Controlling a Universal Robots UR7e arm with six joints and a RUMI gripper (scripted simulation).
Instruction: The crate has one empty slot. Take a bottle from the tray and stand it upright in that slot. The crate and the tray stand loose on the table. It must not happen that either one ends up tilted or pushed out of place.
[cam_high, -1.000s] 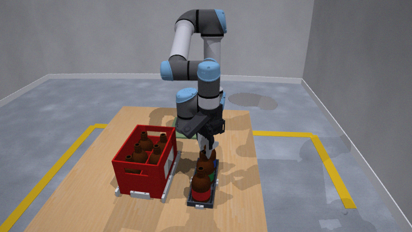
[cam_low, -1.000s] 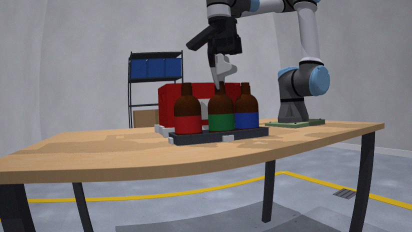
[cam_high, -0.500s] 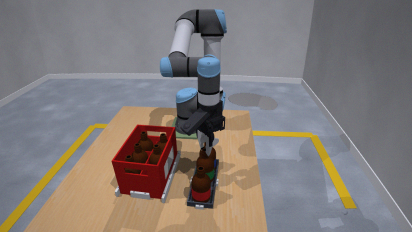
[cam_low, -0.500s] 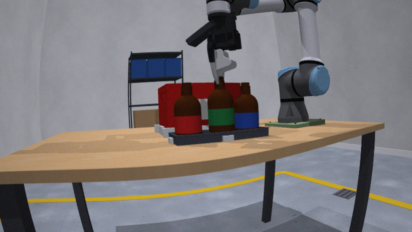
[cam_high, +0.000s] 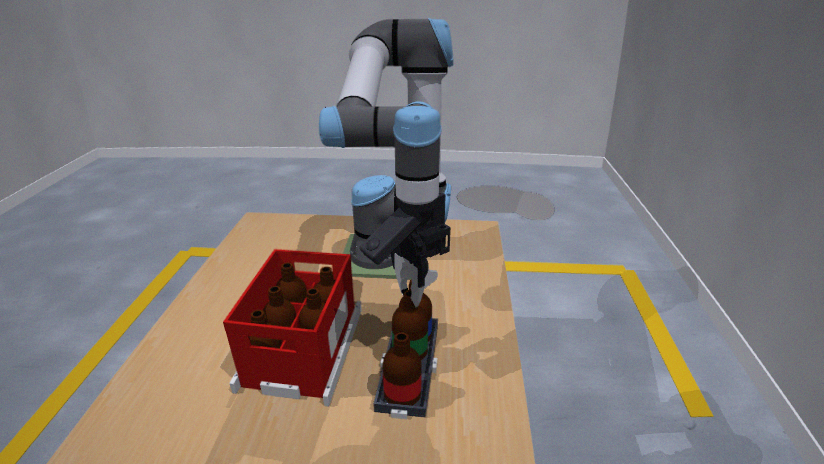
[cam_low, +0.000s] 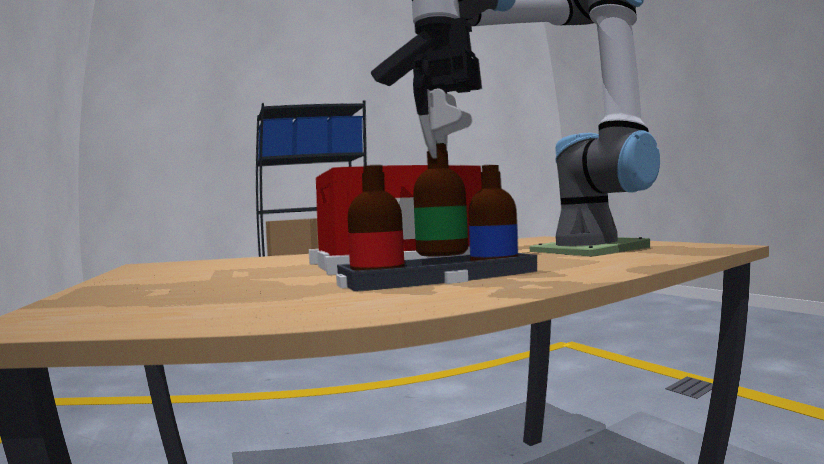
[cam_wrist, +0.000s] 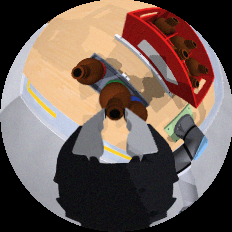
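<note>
My gripper (cam_high: 410, 291) (cam_low: 436, 147) (cam_wrist: 115, 108) is shut on the neck of the green-labelled brown bottle (cam_high: 410, 320) (cam_low: 440, 213) (cam_wrist: 112, 95). It holds the bottle upright, with its base a little above the dark tray (cam_high: 400, 408) (cam_low: 438, 270). A red-labelled bottle (cam_high: 401, 368) (cam_low: 375, 230) (cam_wrist: 86, 72) and a blue-labelled bottle (cam_low: 491, 224) (cam_wrist: 138, 110) stand in the tray on either side. The red crate (cam_high: 276, 357) (cam_low: 334, 201) (cam_wrist: 150, 30) stands left of the tray in the top view and holds several brown bottles. Its front right slot shows no bottle.
The robot's base (cam_high: 369, 253) (cam_low: 588, 246) stands on a green plate behind the tray. White brackets (cam_high: 279, 389) sit around the crate's foot. A dark shelf with blue bins (cam_low: 311, 135) and a cardboard box (cam_low: 291, 235) stand beyond the table.
</note>
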